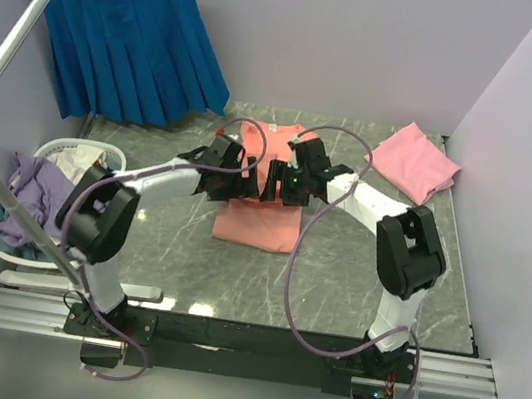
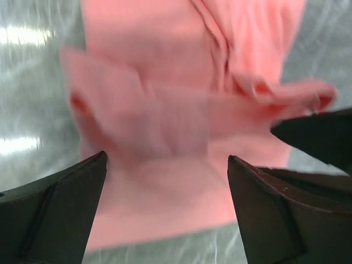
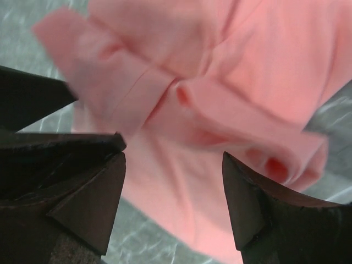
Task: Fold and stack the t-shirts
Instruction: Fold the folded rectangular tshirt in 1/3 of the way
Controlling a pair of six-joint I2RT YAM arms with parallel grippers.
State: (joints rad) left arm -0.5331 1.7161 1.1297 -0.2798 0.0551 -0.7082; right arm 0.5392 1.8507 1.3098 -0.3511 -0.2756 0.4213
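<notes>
The left gripper [image 1: 231, 182] and the right gripper [image 1: 284, 184] were seen close together, side by side, over the salmon-orange t-shirt [image 1: 257, 226]. The shirt was spread on the marbled table [image 1: 352, 294] directly beneath both sets of fingers.

On the left gripper [image 2: 166, 159] the jaws were held wide apart, with nothing between them. A doubled-over band of the shirt [image 2: 165, 104], blurred in that wrist view, lay just beyond the fingertips. On the right gripper [image 3: 173, 155] the jaws were likewise parted and empty, and a rumpled fold of the same shirt [image 3: 258, 66] was seen below and ahead of them.

The lighter pink t-shirt [image 1: 414, 162] was seen lying flat on the table, well off to the outer side of the right gripper and untouched by it. A blue pleated skirt [image 1: 133, 47] was hung far beyond the left gripper, on its outer side.
</notes>
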